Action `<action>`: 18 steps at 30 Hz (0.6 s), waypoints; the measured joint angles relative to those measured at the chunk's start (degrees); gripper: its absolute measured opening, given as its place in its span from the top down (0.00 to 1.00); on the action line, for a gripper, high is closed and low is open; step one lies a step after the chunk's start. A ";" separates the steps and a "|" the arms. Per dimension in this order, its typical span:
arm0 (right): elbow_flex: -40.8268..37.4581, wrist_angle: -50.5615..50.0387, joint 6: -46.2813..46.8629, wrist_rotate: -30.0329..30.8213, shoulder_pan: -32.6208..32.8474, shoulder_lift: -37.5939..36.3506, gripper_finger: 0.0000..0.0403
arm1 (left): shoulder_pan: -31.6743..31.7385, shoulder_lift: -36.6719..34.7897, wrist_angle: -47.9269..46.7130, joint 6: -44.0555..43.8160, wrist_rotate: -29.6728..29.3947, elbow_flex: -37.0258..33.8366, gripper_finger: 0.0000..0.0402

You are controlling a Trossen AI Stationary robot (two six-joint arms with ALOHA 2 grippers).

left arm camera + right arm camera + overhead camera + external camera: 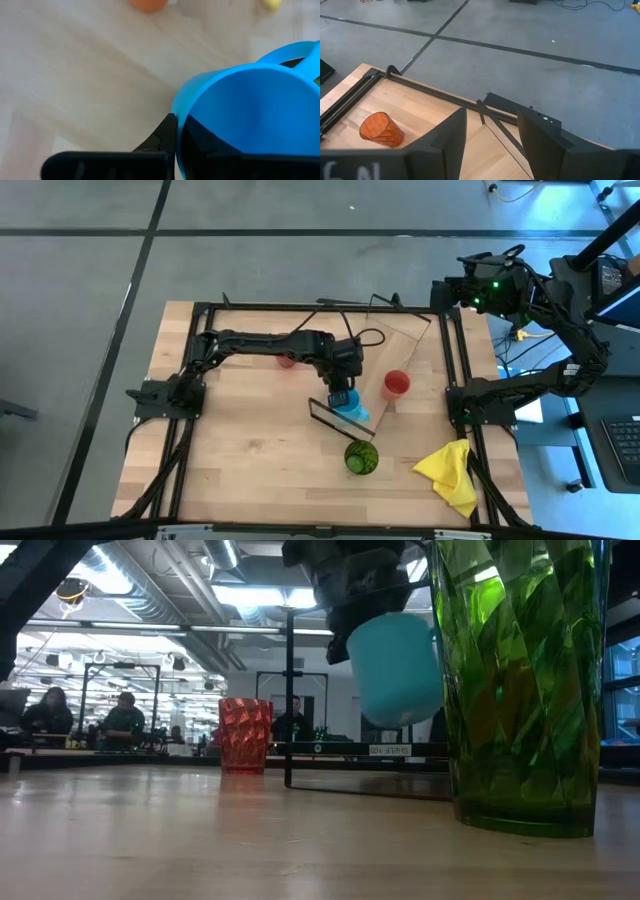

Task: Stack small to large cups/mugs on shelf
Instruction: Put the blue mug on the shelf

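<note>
My left gripper (345, 393) (360, 610) is shut on the light-blue mug (352, 412) (395, 670) above the near end of the shelf (385, 365), a light-wood plank with a black wire frame lying slantwise on the table. An orange-red tumbler (396, 383) (245, 735) (380, 129) stands by the plank's middle. A small red-orange cup (287, 361) (147, 4) stands on the table under my left arm. The green tumbler (361, 457) (520, 690) stands on the table nearer the front edge. My right gripper (492, 145) is open and empty beyond the table's far right corner. My left gripper holds the mug at its rim (180, 125) from above, fingers pointing down. One finger (165, 142) is outside the wall, and the other seems to be inside the mug. The mug hangs below the fingers, mouth up and slightly tilted, lifted clear of the table.
A yellow cloth (448, 475) lies at the front right of the table. The shelf's upright wire end frame (290, 700) stands just beside the held mug. Black rails (455, 380) run along the table's sides. People sit in the room beyond the table (90, 715).
</note>
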 joint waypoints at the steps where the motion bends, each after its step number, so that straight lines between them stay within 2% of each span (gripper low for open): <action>1: 0.00 0.00 0.00 0.00 0.00 0.00 0.56 | -0.04 -0.02 0.28 0.22 0.74 0.00 0.98; 9: 0.02 -0.01 0.09 0.00 0.00 0.00 0.56 | -0.34 -0.02 -0.40 1.48 -1.41 0.00 0.98; 18: 0.02 0.00 0.11 -0.02 0.00 0.00 0.56 | -0.20 -0.02 -0.42 1.88 -0.95 0.00 0.96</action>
